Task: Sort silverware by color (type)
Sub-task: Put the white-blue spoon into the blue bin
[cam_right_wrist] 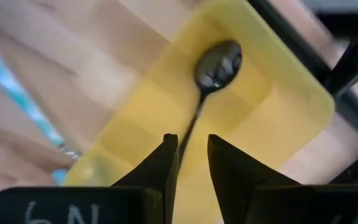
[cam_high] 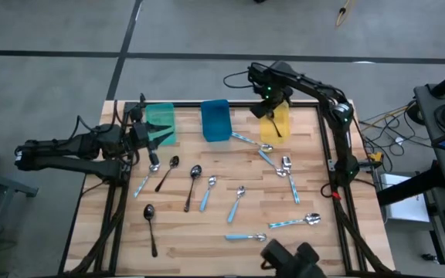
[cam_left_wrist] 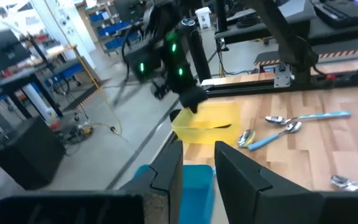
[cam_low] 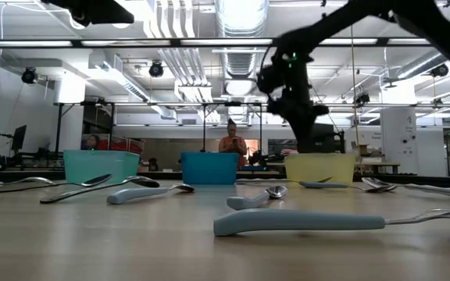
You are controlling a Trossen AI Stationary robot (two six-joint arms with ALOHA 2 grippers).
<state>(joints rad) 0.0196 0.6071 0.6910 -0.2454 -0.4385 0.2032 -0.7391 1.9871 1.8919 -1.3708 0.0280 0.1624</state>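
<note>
My right gripper (cam_right_wrist: 193, 163) hangs over the yellow bin (cam_high: 278, 127), fingers pointing down and a little apart. A dark spoon (cam_right_wrist: 211, 78) lies in that bin, bowl away from the gripper, and its thin handle end (cam_right_wrist: 184, 144) lies below the fingers. My left gripper (cam_high: 155, 137) is open and empty beside the teal bin (cam_high: 161, 117). Three dark spoons (cam_high: 168, 172) (cam_high: 192, 186) (cam_high: 150, 225) and several blue-handled silver spoons (cam_high: 208, 193) (cam_high: 293, 222) lie flat on the table. My right gripper has its fingers above the dark spoon's handle end (cam_right_wrist: 183, 148). The gap is wider than the handle, and I cannot tell whether either finger touches it. The spoon's bowl (cam_right_wrist: 219, 63) rests on the bin's floor.
A blue bin (cam_high: 215, 121) stands between the teal and yellow bins along the far edge. More blue-handled spoons (cam_high: 249, 140) (cam_high: 287, 171) lie just in front of the yellow bin. A person (cam_low: 231, 144) shows far off in the room behind.
</note>
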